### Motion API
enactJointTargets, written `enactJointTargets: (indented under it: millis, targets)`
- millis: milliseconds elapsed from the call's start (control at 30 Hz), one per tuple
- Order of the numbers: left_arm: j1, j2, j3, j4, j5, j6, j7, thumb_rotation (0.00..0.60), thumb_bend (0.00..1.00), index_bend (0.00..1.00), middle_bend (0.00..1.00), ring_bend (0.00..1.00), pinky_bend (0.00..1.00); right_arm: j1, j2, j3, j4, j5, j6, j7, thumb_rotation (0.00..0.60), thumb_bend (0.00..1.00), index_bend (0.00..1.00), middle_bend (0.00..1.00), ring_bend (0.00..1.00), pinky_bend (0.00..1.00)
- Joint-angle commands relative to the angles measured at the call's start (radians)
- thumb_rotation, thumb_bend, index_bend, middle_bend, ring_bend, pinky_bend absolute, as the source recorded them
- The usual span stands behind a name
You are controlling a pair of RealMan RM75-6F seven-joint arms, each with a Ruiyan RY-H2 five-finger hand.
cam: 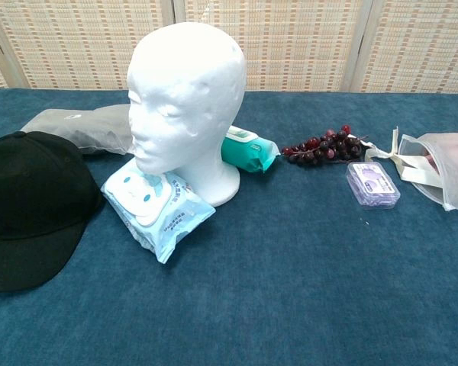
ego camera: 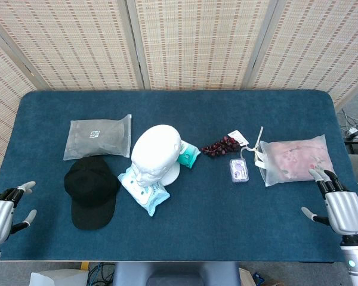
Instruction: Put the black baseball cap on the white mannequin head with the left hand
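At the near left corner of the table [ego camera: 185, 238] the left hand [ego camera: 3, 210] waits with its fingers spread and holds nothing, so I judge that the first step, reaching for the cap, is not yet begun. The black baseball cap [ego camera: 90, 189] lies flat on the blue cloth just beside this hand, toward the left edge, with its brim toward the near edge. It looks like soft fabric with a stiffer brim. The next move asks the hand to go to the cap and grip it, probably at the crown or the brim.

To the right of the cap, the white mannequin head [ego camera: 156, 154] stands upright, smooth and matte, with a soft blue wipes pack [ego camera: 144, 190] touching its base. At the near right corner the right hand [ego camera: 337, 205] is also spread and empty.
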Motion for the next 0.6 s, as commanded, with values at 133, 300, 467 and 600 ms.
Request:
enactJointTargets:
  millis: [133, 300, 467, 600]
  targets:
    - [0.002, 0.001, -0.001, 0.003, -0.002, 0.002, -0.008, 0.6, 0.26, 0.23, 0.35, 0.31, 0.44, 0.005, -0.004, 0.002, -0.001, 0.007, -0.01, -0.017, 0.6, 0.0, 0.07, 0.19, 0.13, 0.42]
    - [0.005, 0.004, -0.001, -0.003, -0.003, 0.008, -0.006, 0.6, 0.25, 0.23, 0.35, 0.31, 0.44, 0.009, -0.001, 0.005, -0.006, 0.014, -0.018, -0.018, 0.6, 0.0, 0.07, 0.19, 0.13, 0.42]
    - [0.011, 0.004, 0.003, -0.009, 0.012, 0.023, -0.01, 0.6, 0.26, 0.28, 0.35, 0.31, 0.44, 0.011, -0.003, 0.007, -0.01, 0.024, -0.027, -0.025, 0.6, 0.0, 0.07, 0.2, 0.13, 0.42]
    - [0.017, 0.004, 0.014, -0.014, 0.043, 0.043, -0.014, 0.6, 0.26, 0.33, 0.36, 0.32, 0.45, 0.012, -0.005, 0.008, -0.012, 0.026, -0.027, -0.03, 0.6, 0.0, 0.08, 0.2, 0.13, 0.42]
